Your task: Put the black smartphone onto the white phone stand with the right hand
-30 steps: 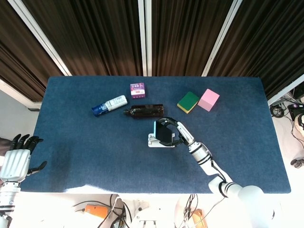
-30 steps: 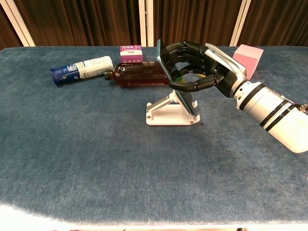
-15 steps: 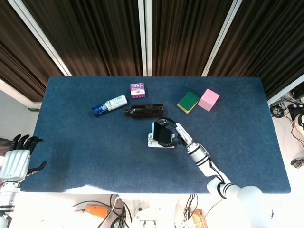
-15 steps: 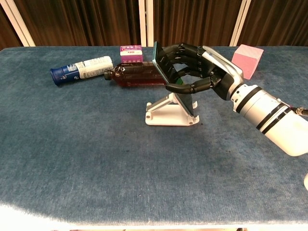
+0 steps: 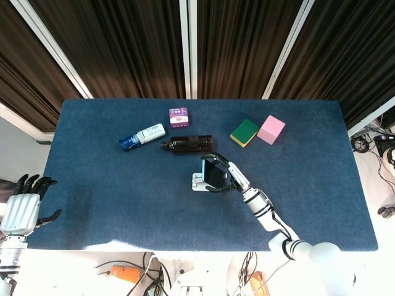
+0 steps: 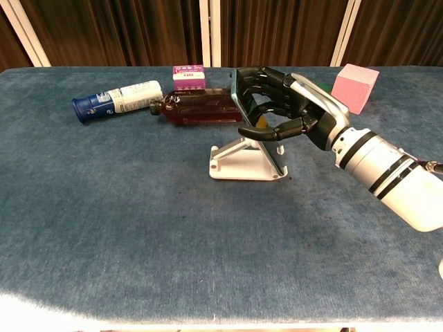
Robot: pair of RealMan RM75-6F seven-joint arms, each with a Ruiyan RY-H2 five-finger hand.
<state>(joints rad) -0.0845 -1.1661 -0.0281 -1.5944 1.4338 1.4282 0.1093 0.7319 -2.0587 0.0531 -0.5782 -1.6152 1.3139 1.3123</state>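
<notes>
The black smartphone [image 6: 274, 155] stands tilted, its back against the slope of the white phone stand [image 6: 235, 164] near the table's middle. Its lower end is down at the stand's front lip. My right hand [image 6: 294, 114] grips the phone from the right, fingers wrapped over its upper part and thumb across its face. From above, the phone [image 5: 213, 174] covers most of the stand [image 5: 198, 183], with the right hand [image 5: 232, 179] beside it. My left hand [image 5: 21, 206] hangs off the table's left side, fingers apart and holding nothing.
A brown bottle [image 6: 197, 109] lies just behind the stand. A blue-and-white bottle [image 6: 118, 99] and a small purple box [image 6: 188, 76] lie further back left. A pink block [image 6: 355, 86] and a green sponge [image 5: 244, 132] sit at the back right.
My right hand has carried the phone slightly right and down, so it now lies lower against the stand's slope. The left hand has not moved.
</notes>
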